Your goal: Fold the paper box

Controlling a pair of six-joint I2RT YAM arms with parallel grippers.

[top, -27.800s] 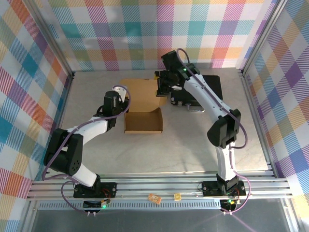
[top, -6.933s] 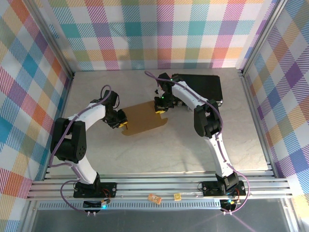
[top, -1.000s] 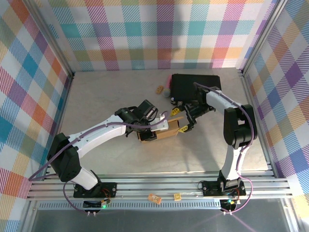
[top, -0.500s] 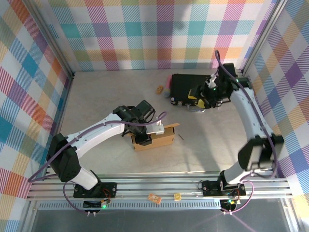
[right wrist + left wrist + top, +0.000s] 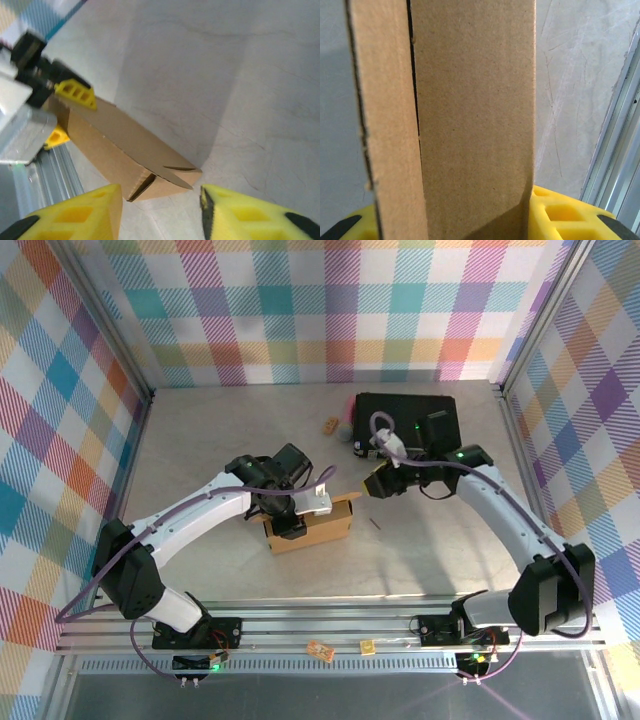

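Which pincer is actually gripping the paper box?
The left pincer: its yellow fingers clamp the paper box at one end. The right pincer hangs open near the other end, holding nothing.

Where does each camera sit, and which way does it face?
Top external: above and behind the bases, looking down on the table; both arms, the paper box and a black case show.
Left wrist: on the left gripper, looking along its yellow fingers, which clamp the box's cardboard wall.
Right wrist: on the right gripper, looking down past its open fingers at the box.
Shared: all three show the box; the right wrist also catches the left gripper's fingers.
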